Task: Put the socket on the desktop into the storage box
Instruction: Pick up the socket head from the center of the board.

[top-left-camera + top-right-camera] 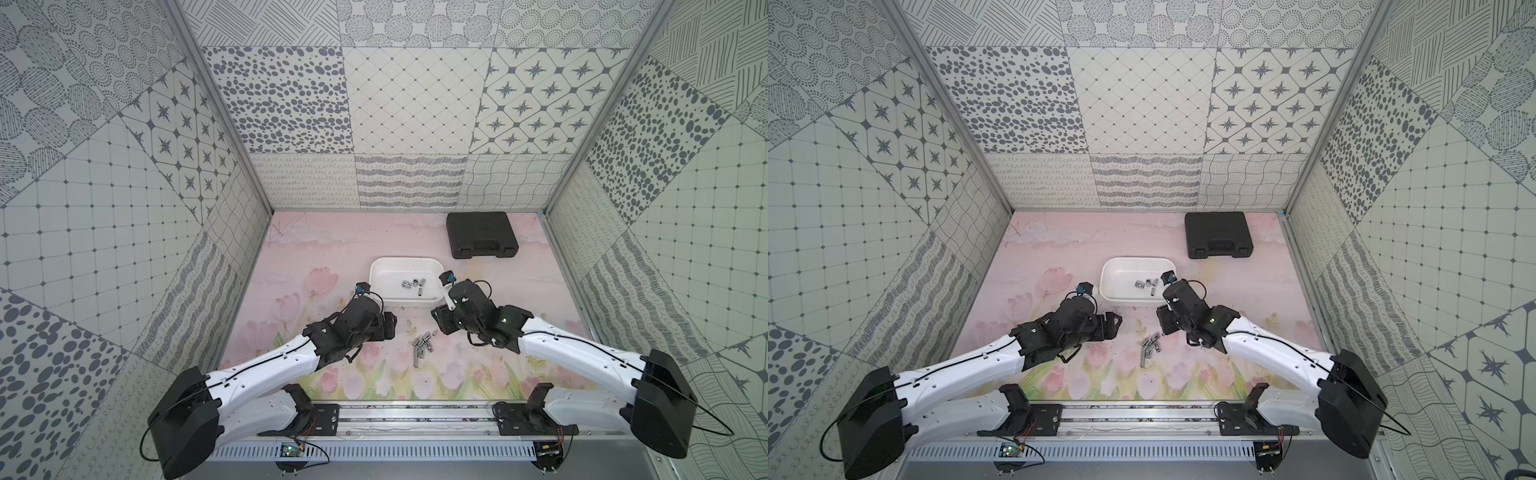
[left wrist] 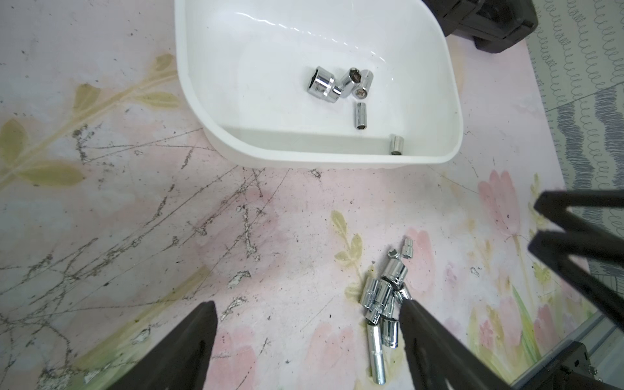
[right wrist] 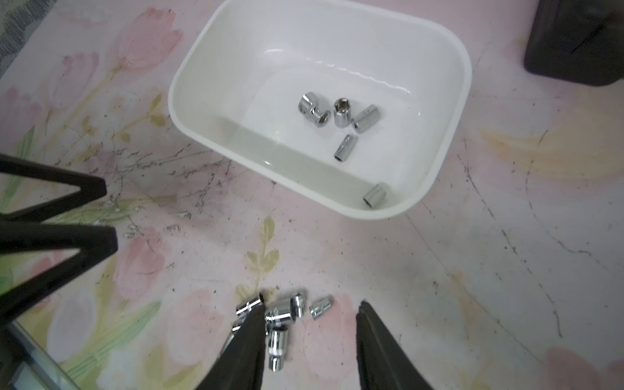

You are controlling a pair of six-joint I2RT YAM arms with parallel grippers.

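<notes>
Several chrome sockets [image 1: 423, 343] [image 1: 1150, 345] lie in a loose pile on the pink flowered desktop, between my two grippers. The white storage box [image 1: 376, 270] [image 1: 1106, 270] stands just behind the pile. Several sockets [image 2: 337, 84] [image 3: 337, 114] lie in it, and one lone socket [image 3: 374, 194] rests against its near wall. My right gripper [image 3: 311, 304] [image 1: 440, 320] is open over the pile [image 3: 280, 314], with some sockets below its gap and nothing held. My left gripper [image 2: 307, 304] [image 1: 390, 326] is open and empty, and the pile [image 2: 385, 297] lies beside one of its fingers.
A shut black moulded case [image 1: 482, 235] [image 1: 1219, 235] lies at the back right, behind the box. Patterned walls close in the desktop on three sides. The arms' metal rail [image 1: 415, 411] runs along the front edge. The mat is scratched and bare left of the box.
</notes>
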